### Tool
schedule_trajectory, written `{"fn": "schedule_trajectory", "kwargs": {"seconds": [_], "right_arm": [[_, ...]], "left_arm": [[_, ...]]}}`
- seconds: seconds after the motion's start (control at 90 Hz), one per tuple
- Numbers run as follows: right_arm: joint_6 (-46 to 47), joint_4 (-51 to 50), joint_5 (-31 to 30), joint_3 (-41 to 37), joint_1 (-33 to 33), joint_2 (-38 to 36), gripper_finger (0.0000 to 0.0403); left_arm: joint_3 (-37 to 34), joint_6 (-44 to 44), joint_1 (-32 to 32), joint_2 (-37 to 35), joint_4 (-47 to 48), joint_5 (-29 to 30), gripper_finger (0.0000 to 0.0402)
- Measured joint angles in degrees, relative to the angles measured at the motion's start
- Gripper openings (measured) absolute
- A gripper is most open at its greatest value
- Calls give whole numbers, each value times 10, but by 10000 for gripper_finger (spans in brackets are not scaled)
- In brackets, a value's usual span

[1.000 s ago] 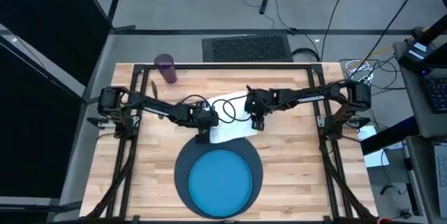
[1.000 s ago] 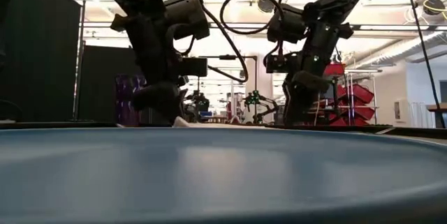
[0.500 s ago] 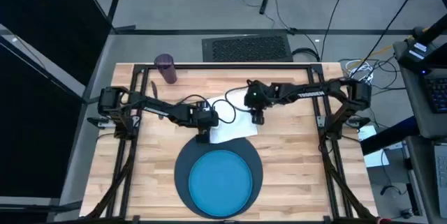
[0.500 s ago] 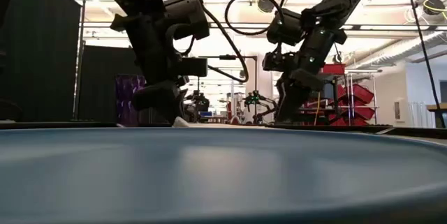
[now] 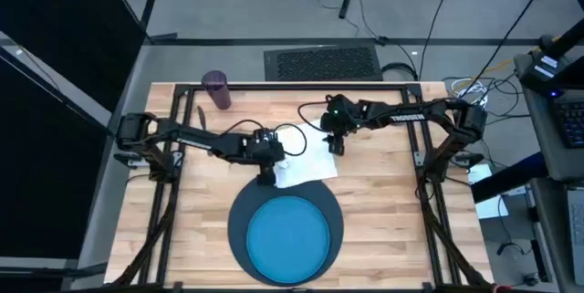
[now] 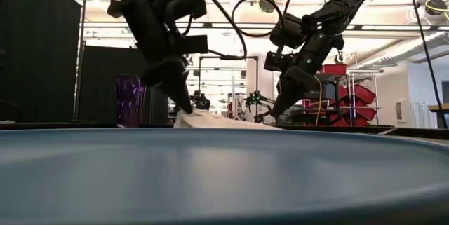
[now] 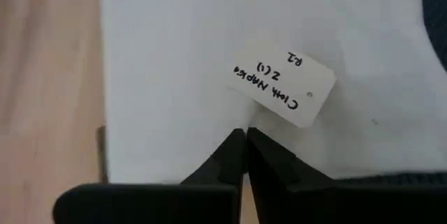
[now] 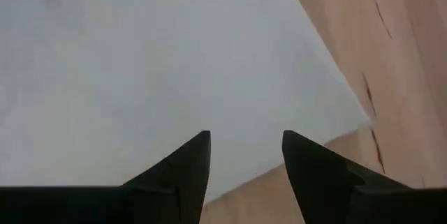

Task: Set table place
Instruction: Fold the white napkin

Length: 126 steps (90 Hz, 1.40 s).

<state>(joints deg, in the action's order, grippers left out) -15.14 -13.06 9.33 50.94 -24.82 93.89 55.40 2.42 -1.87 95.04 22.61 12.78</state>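
While L gripper [image 7: 246, 135] fingers are closed at napkin's left side, R gripper [image 8: 244, 147], fingers parted, empty, hovers over napkin's far corner; napkin lies on desk [image 5: 383, 202] just behind plate.

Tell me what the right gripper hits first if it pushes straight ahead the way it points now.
Most likely the white napkin: the right gripper is open and aimed down at the cloth near its edge, with bare table just beside. How far above it hangs is unclear.

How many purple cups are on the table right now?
1. The purple cup stands at the table's far left corner, apart from both arms.
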Motion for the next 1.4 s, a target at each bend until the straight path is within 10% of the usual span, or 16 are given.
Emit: {"fn": "schedule_trajectory", "kwargs": {"seconds": [0.311,0.644,1.4], "right_arm": [[-7,-4,0,0,0,0,167],[-28,6,0,0,-5,0,167],[-125,-168,198,180,-170,33,167]], "left_arm": [[-4,10,0,2,3,-18,89],[26,9,-8,-16,10,97,141],[21,43,-253,-59,40,-198,141]]}}
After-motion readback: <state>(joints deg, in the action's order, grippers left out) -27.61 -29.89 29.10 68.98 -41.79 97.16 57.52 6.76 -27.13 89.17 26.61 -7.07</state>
